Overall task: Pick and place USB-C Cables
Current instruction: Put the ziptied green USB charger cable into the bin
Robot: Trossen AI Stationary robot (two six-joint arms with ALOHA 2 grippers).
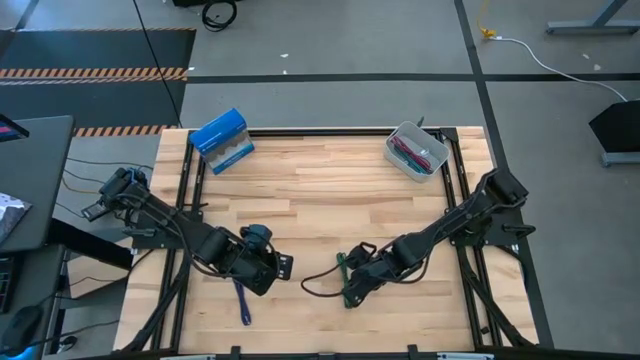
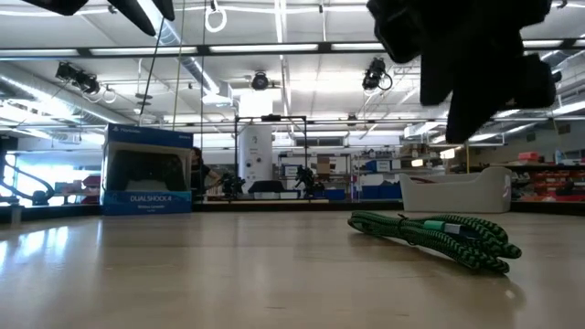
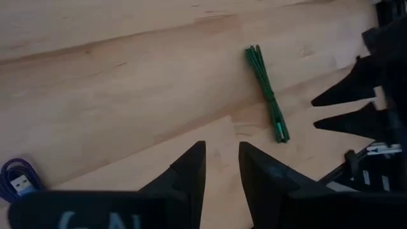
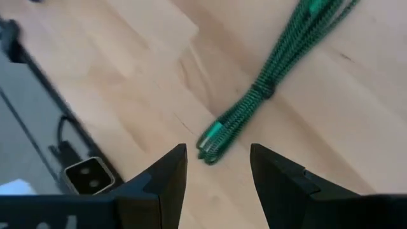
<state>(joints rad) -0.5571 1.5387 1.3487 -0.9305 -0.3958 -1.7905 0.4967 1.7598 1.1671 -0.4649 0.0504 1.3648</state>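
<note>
A green USB-C cable bundle (image 1: pixel 343 281) (image 2: pixel 430 236) (image 4: pixel 254 95) (image 3: pixel 267 95) lies flat on the wooden table near its near edge. My right gripper (image 1: pixel 352 285) (image 4: pixel 216 159) hovers open above the bundle's plug end, clear of it in the low view (image 2: pixel 484 82). A purple-blue cable (image 1: pixel 242 300) (image 3: pixel 16 181) lies on the table beside my left gripper (image 1: pixel 278 266) (image 3: pixel 221 159), which is slightly open and holds nothing. More bundles, one of them maroon, lie in the clear tray (image 1: pixel 432 170).
A blue box (image 1: pixel 222 140) (image 2: pixel 146 169) stands at the far left of the table. The tray (image 2: pixel 457 192) sits at the far right. A thin dark cord (image 1: pixel 318 287) loops in the air from my right arm, between the two grippers. Bare wood lies across the table's middle (image 1: pixel 320 200).
</note>
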